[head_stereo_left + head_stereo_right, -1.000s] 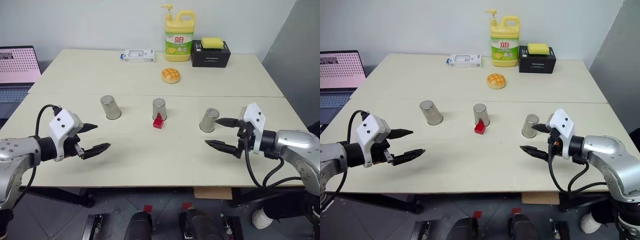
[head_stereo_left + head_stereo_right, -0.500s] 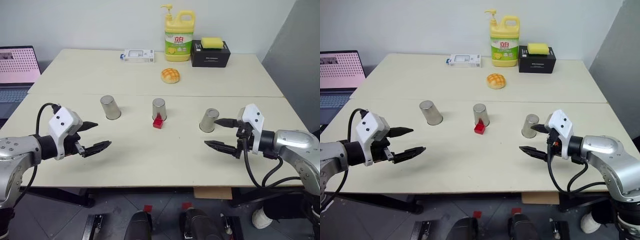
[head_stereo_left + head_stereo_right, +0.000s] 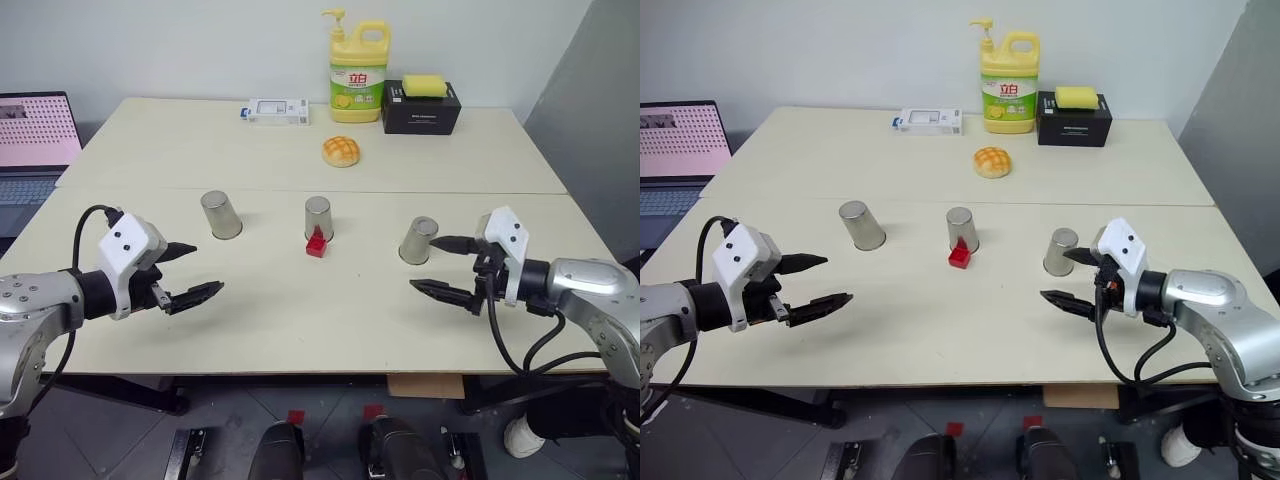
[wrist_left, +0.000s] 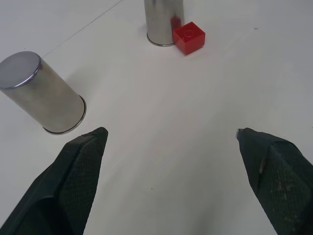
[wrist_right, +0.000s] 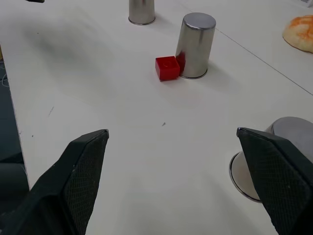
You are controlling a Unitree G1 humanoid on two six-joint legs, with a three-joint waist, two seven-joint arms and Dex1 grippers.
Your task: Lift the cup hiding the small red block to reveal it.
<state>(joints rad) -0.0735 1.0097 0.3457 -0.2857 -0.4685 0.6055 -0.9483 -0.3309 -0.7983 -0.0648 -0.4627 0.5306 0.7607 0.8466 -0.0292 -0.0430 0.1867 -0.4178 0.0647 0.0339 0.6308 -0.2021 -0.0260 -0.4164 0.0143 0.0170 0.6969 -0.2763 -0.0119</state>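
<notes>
hovering over the table (image 3: 300, 320) with both jaws spread wide and empty, the left gripper (image 3: 188, 272) and right gripper (image 3: 448, 268) flank three upturned cups. the red block (image 3: 316, 244) sits in the open, touching the front of the middle cup (image 3: 319, 217), well ahead of both grippers and between them. the right cup (image 3: 418, 240) stands just beside the right gripper's upper finger. my worry: a stray swing could knock it over, or a needless lift of the left cup (image 3: 221, 214).
</notes>
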